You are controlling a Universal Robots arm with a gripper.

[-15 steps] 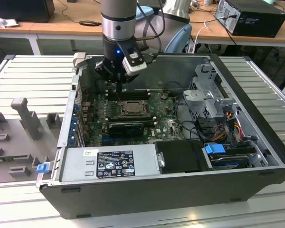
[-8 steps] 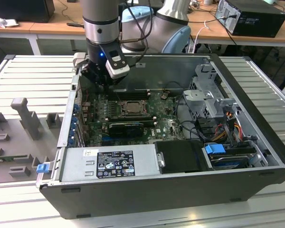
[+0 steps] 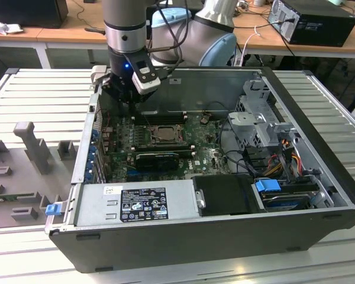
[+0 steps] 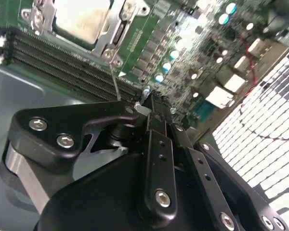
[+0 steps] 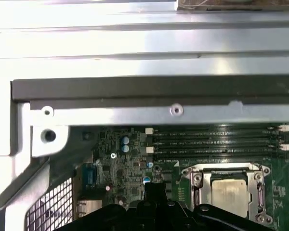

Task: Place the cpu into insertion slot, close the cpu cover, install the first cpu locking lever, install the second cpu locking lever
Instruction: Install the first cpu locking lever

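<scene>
The cpu (image 5: 229,195), a flat silvery square, lies in the insertion slot (image 3: 163,134) on the green motherboard. The cpu cover (image 5: 198,182), a metal frame with a window, lies flat around it; the chip's top (image 4: 82,19) shows through the cover (image 4: 119,30). A thin metal locking lever (image 4: 114,79) runs from the socket corner towards my gripper (image 4: 145,103). The black fingers (image 4: 156,144) are pressed together, tips just beside the lever's end; whether they touch it I cannot tell. In the exterior view the gripper (image 3: 125,102) hangs low over the board's far corner at that view's left.
The open computer case (image 3: 307,118) surrounds the board. Memory slots (image 5: 216,142) lie between socket and case wall. A black card (image 3: 157,158), power supply (image 3: 142,201) and drive cage (image 3: 257,121) crowd the near and right sides. Grey fixtures (image 3: 32,145) stand outside.
</scene>
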